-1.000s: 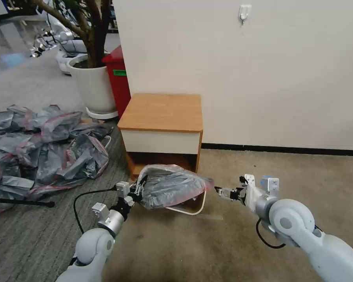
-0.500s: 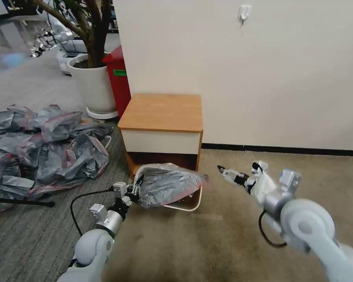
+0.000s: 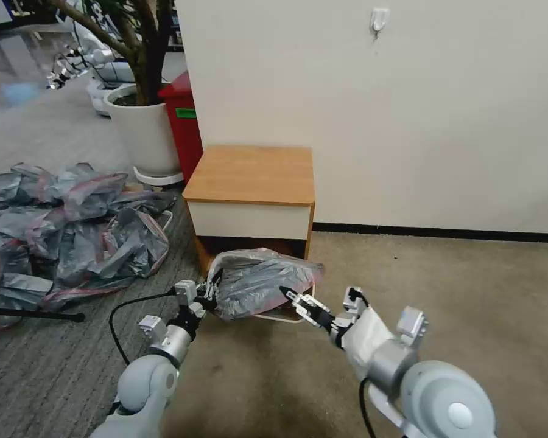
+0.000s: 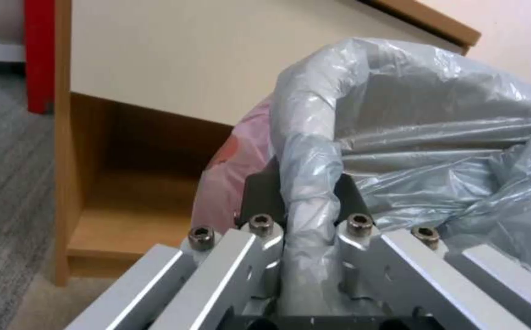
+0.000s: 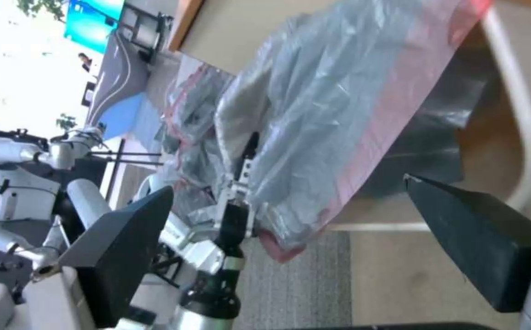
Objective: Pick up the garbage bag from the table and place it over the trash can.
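Thin, crinkly grey translucent plastic with a pink-red rim: the garbage bag [image 3: 263, 287] lies bunched over the small cream-beige rectangular trash can [image 3: 304, 311], which stands on the brown floor just in front of the small wooden bedside table [image 3: 251, 176]. It covers the bin's left and far side; the near right rim is bare.

My left gripper [image 3: 208, 294] has its jaws clamped on the bag-covered rim at the bin's left side (the left wrist view shows the film pinched between the fingers [image 4: 259, 201]).

My right gripper [image 3: 293, 297] hovers at the bag's near right edge, jaws spread wide, nothing between them.

Handling, as I judge it: nearly weightless, limp, slippery, apt to tear or slip if tugged hard. The pink hem near the right corner looks like the best place to take hold, since it is the firmest part.

Heap of similar grey-pink bags [image 3: 67, 225] lies well apart on the left.
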Controlling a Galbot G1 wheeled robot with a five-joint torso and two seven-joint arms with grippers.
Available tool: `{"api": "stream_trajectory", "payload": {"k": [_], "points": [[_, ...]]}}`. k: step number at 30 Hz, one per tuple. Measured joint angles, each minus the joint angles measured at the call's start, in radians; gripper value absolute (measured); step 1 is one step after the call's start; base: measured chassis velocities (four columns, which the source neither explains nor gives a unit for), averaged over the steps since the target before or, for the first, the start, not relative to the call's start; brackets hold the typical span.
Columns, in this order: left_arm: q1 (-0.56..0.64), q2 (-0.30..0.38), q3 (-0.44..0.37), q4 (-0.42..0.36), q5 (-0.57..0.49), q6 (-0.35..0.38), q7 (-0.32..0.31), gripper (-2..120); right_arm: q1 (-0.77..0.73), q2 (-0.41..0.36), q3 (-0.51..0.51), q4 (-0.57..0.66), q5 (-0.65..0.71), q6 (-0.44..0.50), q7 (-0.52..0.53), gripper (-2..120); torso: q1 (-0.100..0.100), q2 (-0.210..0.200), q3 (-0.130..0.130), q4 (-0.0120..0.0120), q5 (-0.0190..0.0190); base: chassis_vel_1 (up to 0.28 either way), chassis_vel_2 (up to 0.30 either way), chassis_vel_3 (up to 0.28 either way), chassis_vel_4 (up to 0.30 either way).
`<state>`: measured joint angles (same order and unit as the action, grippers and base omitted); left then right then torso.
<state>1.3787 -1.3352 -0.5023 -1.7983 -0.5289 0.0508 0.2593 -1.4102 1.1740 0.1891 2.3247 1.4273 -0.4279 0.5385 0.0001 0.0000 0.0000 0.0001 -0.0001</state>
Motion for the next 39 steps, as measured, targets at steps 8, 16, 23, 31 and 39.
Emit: {"api": "stream_trajectory", "payload": {"k": [8, 16, 23, 31, 39], "points": [[0.01, -0.006, 0.008, -0.019, 0.0, 0.003, 0.0, 5, 0.04, 0.029, -0.023, -0.054, -0.032, 0.0, -0.003, 97, 0.0, 0.0, 0.0, 0.0, 0.0, 0.0, 0.0, 0.0, 0.0], [0.01, -0.014, 0.019, -0.028, 0.001, 0.005, 0.0, 5, 0.049, 0.026, -0.024, -0.075, -0.055, 0.0, -0.006, 97, 0.0, 0.0, 0.0, 0.0, 0.0001, 0.0, 0.0, 0.0, 0.0], [0.017, -0.029, 0.029, -0.031, 0.006, 0.005, 0.0, 5, 0.061, 0.04, -0.024, -0.083, -0.055, 0.002, -0.008, 96, 0.0, 0.0, 0.0, -0.0001, 0.0001, 0.0, 0.0, 0.0, 0.0], [0.031, -0.044, 0.038, -0.051, 0.009, 0.008, 0.0, 5, 0.083, 0.065, -0.036, -0.106, -0.057, 0.007, -0.008, 89, 0.0, 0.0, 0.0, -0.0001, 0.0001, 0.0, 0.0, 0.0, 0.0], [0.045, -0.053, 0.039, -0.062, 0.013, 0.01, 0.0, 5, 0.09, 0.073, -0.039, -0.114, -0.06, 0.021, -0.009, 65, 0.0, 0.0, 0.0, -0.0001, 0.0001, 0.0, 0.0, 0.0, 0.0]]}}
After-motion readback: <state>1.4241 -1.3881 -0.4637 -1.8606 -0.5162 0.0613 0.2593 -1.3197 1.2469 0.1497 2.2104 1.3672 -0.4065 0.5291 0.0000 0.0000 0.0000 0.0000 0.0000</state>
